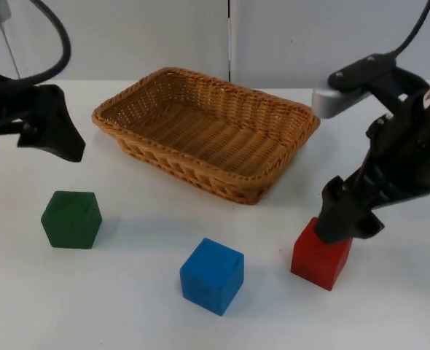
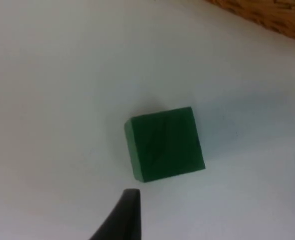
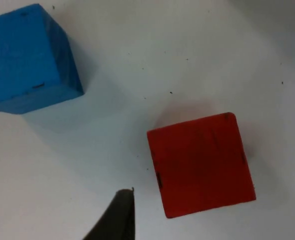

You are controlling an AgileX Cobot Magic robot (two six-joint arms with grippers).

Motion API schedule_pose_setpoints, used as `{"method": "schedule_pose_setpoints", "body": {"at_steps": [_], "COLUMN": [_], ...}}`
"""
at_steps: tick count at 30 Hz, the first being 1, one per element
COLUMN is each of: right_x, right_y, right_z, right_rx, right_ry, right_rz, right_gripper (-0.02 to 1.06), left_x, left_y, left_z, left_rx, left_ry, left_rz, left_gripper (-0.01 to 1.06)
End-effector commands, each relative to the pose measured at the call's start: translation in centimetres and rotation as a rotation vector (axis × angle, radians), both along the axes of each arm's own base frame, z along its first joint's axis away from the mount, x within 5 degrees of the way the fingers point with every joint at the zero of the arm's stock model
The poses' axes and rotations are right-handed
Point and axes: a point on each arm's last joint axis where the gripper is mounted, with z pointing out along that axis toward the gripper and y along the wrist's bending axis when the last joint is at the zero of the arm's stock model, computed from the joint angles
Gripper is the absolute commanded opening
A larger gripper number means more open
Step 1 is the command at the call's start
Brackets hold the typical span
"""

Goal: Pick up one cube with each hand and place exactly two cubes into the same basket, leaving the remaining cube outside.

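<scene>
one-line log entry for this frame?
left gripper: above green cube | right gripper: over red cube | blue cube: on table | basket: no cubes inside

Green cube (image 1: pixel 71 219), blue cube (image 1: pixel 212 275), red cube (image 1: pixel 320 257), tan woven basket (image 1: pixel 206 129).

We see a basket (image 1: pixel 204 131) of woven wicker in a warm tan, its strands ribbed and rough, with a braided rim. The green cube (image 1: pixel 71 219) looks matt, and in the left wrist view its top face carries faint darker streaks like wood grain under paint. The blue cube (image 1: pixel 212 275) has a smooth, slightly satiny painted finish with small nicks along its edges. The red cube (image 1: pixel 320 256) is matt and evenly coloured, with a few dark chips at its edges. The table (image 1: pixel 127 306) is smooth white laminate with a soft sheen and tiny dark specks. The right gripper (image 1: pixel 350 222) and left gripper (image 1: pixel 58 138) look like matt black plastic.
</scene>
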Motion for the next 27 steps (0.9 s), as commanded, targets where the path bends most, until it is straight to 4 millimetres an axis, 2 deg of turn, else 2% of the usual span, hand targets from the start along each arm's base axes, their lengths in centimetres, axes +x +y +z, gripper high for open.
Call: {"method": "schedule_pose_setpoints", "body": {"at_steps": [1,5,11,14,18,27], "right_x": [0.3,0.8,1.9,2.4,2.5,2.7], "right_y": [0.3,0.6,1.3,1.5,1.6,1.7], "right_z": [-0.6,-2.0,-3.0,-3.7,-4.4,-4.4], "right_rx": [-0.008,-0.032,-0.039,-0.049,-0.058,-0.052], "right_ry": [-0.017,-0.01,0.004,0.01,0.014,-0.007], "right_rz": [0.025,0.064,0.064,0.078,0.087,0.088], "right_gripper": [1.05,1.05,1.05,1.05,1.05,1.05], "left_x": [0.5,1.3,2.4,3.7,4.5,5.2], "left_y": [-0.4,-0.3,-0.3,-0.4,-0.5,-0.4], "left_z": [-0.4,-1.7,-2.9,-3.9,-5.3,-8.1], "left_rx": [0.01,0.018,0.026,0.03,0.037,0.055], "left_ry": [-0.015,-0.005,0.011,0.028,0.054,0.107], "left_rz": [-0.007,0.022,0.034,0.036,0.04,0.048], "left_gripper": [1.05,1.05,1.05,1.05,1.05,1.05]}}
